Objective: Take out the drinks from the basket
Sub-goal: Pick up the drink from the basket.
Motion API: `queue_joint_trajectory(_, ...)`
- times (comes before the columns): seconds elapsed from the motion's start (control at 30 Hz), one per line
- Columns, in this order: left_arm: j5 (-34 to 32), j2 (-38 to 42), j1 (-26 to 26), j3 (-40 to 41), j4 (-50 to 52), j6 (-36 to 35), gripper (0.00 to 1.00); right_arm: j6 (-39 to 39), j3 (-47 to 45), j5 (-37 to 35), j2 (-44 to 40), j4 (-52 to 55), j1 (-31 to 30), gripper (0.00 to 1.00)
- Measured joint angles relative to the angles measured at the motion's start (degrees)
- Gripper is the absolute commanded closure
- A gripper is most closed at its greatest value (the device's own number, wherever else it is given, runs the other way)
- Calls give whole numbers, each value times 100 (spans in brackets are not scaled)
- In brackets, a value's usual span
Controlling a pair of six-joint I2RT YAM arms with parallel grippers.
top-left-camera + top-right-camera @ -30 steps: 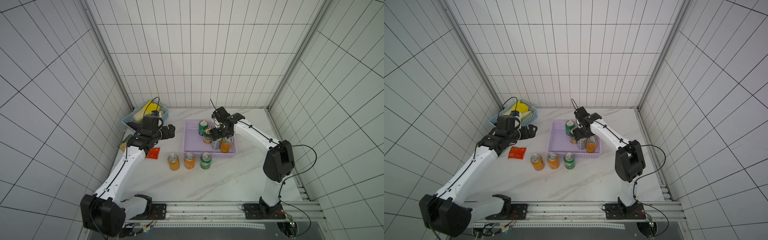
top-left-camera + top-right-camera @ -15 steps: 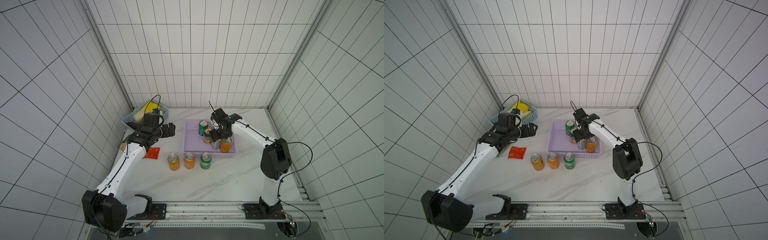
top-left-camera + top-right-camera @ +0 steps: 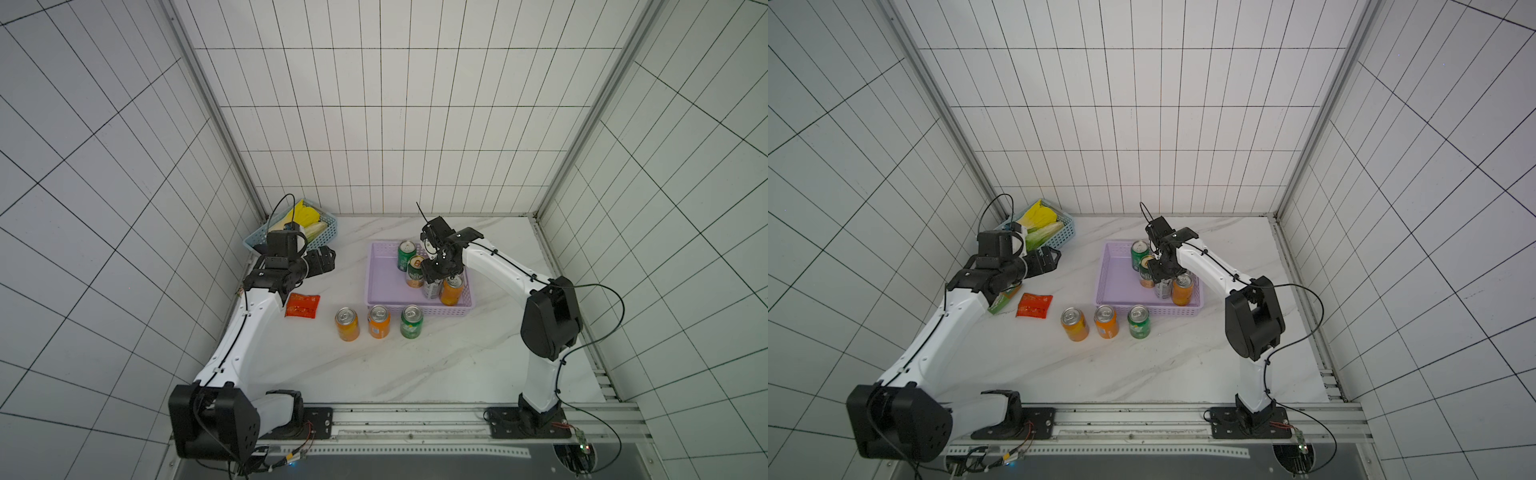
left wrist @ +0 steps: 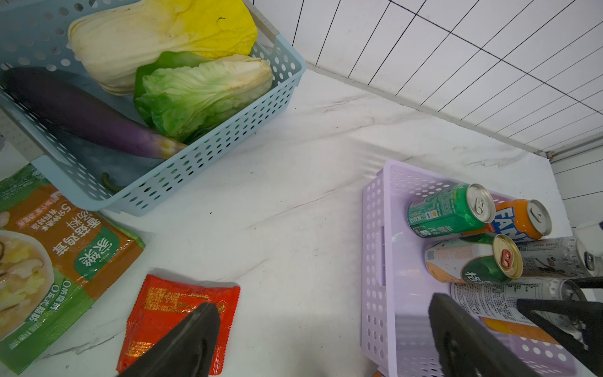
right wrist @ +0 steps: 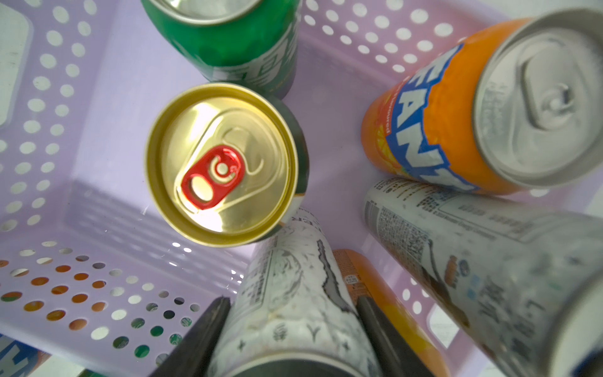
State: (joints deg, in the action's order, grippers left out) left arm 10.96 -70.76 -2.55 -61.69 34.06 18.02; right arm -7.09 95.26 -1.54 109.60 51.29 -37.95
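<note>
Marble tabletop [image 3: 457, 365] had the basket [image 3: 382, 286] toward 12 o'clock. Right pincer [image 5: 293, 303] hugged a slim silver can [image 5: 287, 261] near its 4 o'clock corner; left pincer [image 4: 323, 302] hung wide open at 9. Best lifted straight up, since neighbouring cans [image 5: 473, 261] crowded it.

The basket [image 3: 384, 286] is light purple with little round holes. One green can [image 5: 222, 163] has a gold top and a red tab. The orange can [image 5: 434, 130] has a blue band with white letters. The slim can [image 5: 293, 313] is white with black drawings. The counter [image 3: 415, 365] is white with grey streaks.
</note>
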Motion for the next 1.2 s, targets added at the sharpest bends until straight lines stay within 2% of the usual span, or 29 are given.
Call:
queue_joint_trajectory(0.27,356,0,-2,0,-74,2,2,0,101,-7,0,127,0,51)
queue_joint_trajectory(0.83,509,-4,-2,2,-87,15,2,96,1143,-136,-118,1025,-37,53)
queue_joint_trajectory(1.2,542,-13,-2,2,-87,15,2,144,1488,-133,-1016,1773,-339,53)
